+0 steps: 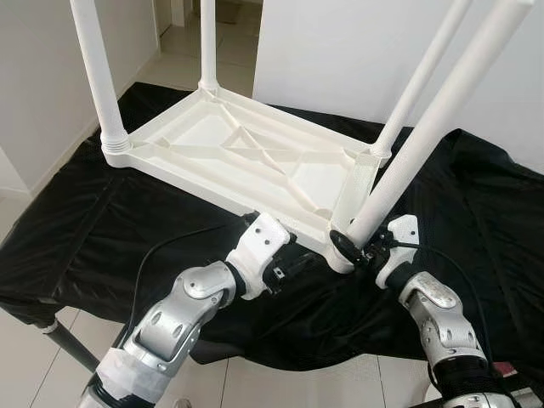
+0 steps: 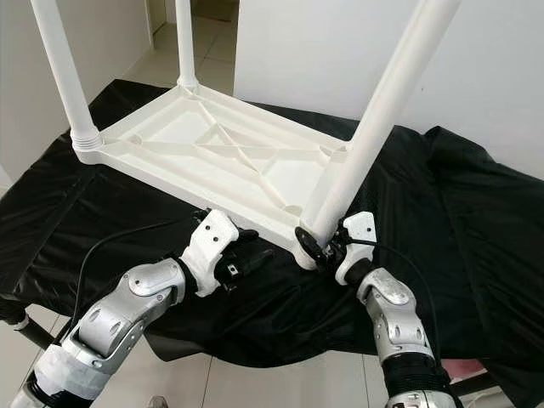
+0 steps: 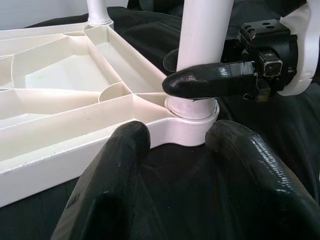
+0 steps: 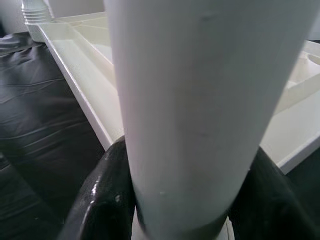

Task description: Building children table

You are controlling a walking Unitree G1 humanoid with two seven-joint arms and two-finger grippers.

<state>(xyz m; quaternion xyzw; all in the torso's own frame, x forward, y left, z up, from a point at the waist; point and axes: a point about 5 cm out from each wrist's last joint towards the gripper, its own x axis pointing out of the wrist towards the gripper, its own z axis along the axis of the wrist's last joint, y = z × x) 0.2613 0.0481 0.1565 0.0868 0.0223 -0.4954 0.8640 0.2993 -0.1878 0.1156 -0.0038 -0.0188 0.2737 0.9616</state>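
A white plastic children's table [image 1: 238, 153] lies upside down on a black cloth, its ribbed underside facing up. The near right leg [image 1: 433, 127] stands upright in the corner socket [image 3: 190, 112]. My right gripper [image 1: 350, 246] is shut on this leg just above the socket; the right wrist view has the leg [image 4: 195, 100] between both fingers [image 4: 105, 195]. Left of that corner, my left gripper [image 1: 293, 263] is open by the table's near edge. Its fingers [image 3: 110, 170] point at the socket with nothing between them.
Three more white legs stand in the other corners: near left [image 1: 98, 76], far left [image 1: 208, 42], far right [image 1: 421, 81]. The black cloth [image 1: 102, 229] drapes over a low support. White walls stand behind and left, with tiled floor [image 1: 183, 42] beyond.
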